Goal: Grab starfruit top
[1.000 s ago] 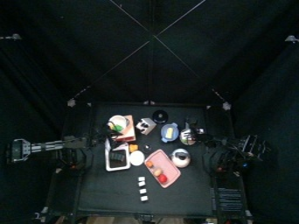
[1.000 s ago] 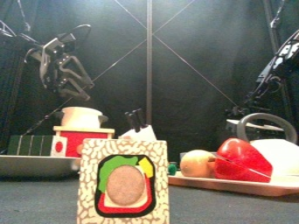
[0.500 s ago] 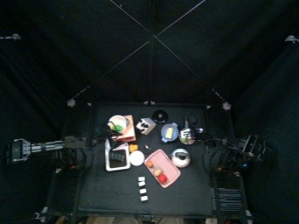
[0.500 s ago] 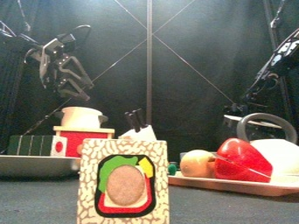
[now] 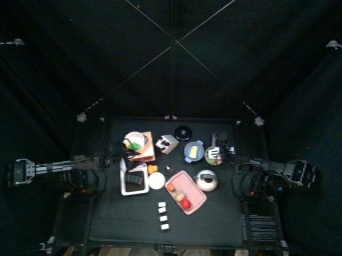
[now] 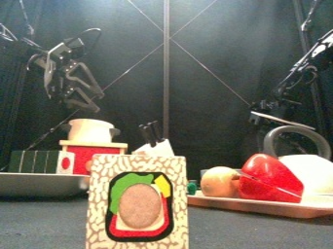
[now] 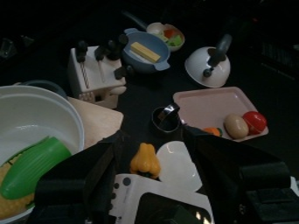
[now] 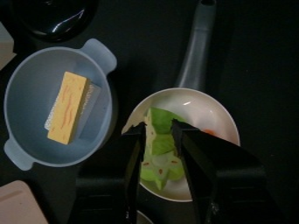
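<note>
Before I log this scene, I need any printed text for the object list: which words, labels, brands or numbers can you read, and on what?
None can be read in any view.
The speckled card at the table's front shows only a picture, green, yellow and red around a brown oval, with no lettering.
The blue bowl holding a yellow slab, the pink tray and the red pepper are unmarked.

You work in a dim black pen, lit from overhead. Glare streaks the curtains [image 6: 169, 58] in your front view. Your top view stays mostly dark, and the nearby card [image 6: 136, 204] looks soft.
</note>
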